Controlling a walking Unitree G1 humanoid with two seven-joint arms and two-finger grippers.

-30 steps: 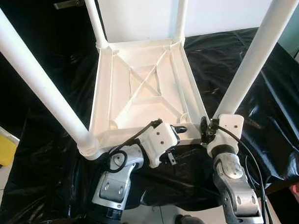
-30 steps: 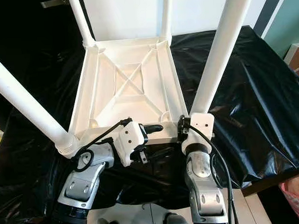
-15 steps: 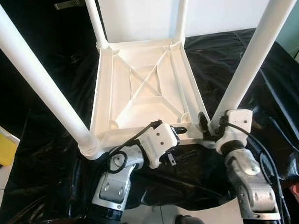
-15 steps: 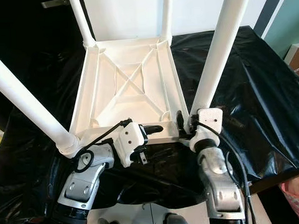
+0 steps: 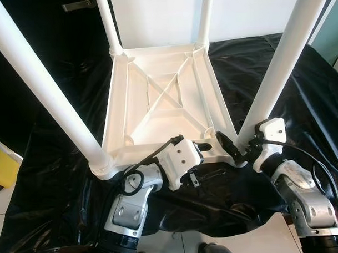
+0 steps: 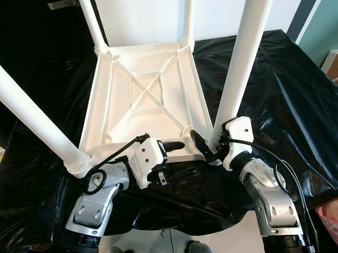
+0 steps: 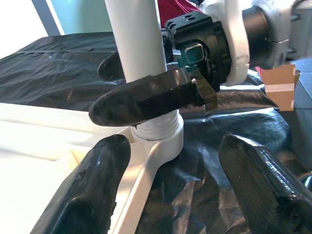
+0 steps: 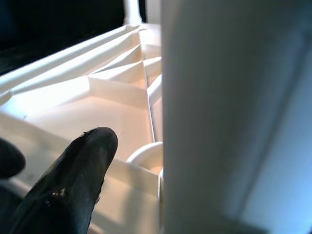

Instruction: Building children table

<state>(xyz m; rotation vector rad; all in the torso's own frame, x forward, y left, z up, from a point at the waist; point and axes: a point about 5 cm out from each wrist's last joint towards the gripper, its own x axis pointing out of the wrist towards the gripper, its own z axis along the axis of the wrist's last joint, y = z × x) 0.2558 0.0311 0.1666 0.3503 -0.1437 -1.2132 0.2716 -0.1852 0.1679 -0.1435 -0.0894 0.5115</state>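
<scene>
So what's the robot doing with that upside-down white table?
It's putting together a little white table that lies upside down on a black sheet. The right gripper has its fingers around the bottom of the near right leg, where it joins the corner. The left gripper rests open at the table's near edge.
</scene>
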